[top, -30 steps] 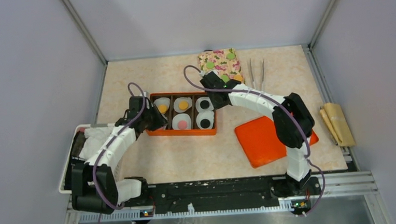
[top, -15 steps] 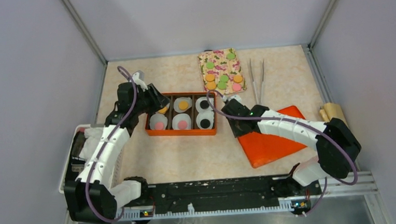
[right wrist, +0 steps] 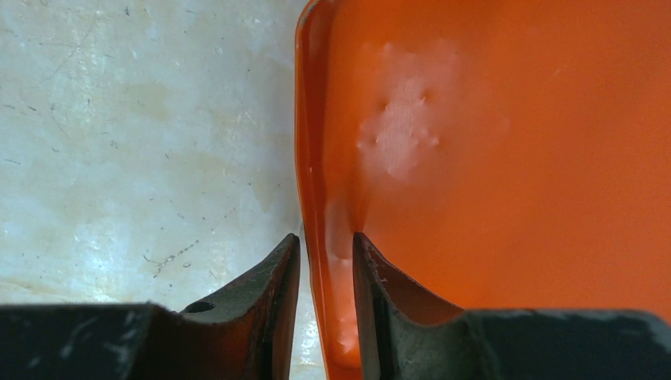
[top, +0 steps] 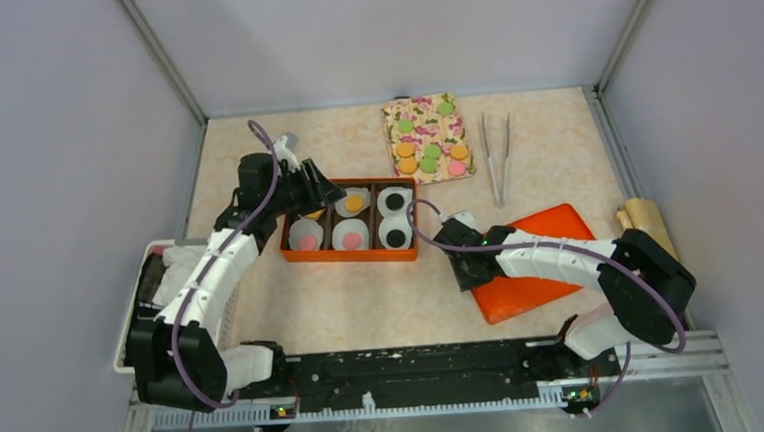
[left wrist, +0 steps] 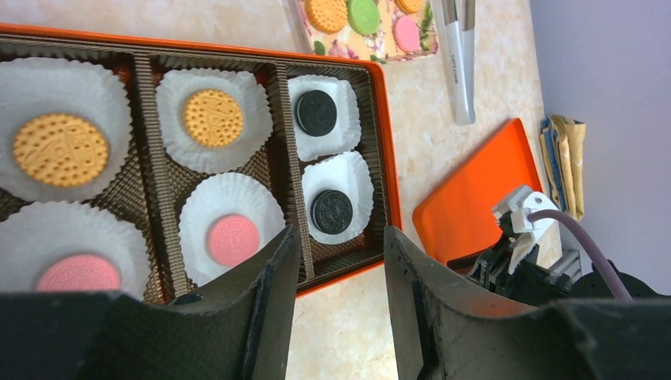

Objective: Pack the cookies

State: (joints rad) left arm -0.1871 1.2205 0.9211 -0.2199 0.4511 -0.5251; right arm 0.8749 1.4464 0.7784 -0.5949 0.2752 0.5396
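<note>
Though near tweezers (top: 498,191), lid (top: 523,296) in right claw (right wrist: 326,240)

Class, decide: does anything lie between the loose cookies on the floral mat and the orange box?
Nothing visible: only bare table separates the cookies from the orange box; the tweezers lie aside.

Six cookies (left wrist: 213,117) lie flat in the box (top: 350,257), one per white liner (left wrist: 339,170). The far row is orange, orange, black; the near row is pink, pink, black. Several green, orange and pink ones lie flat on the mat (top: 419,103) at the table's (top: 364,307) far edge.
</note>
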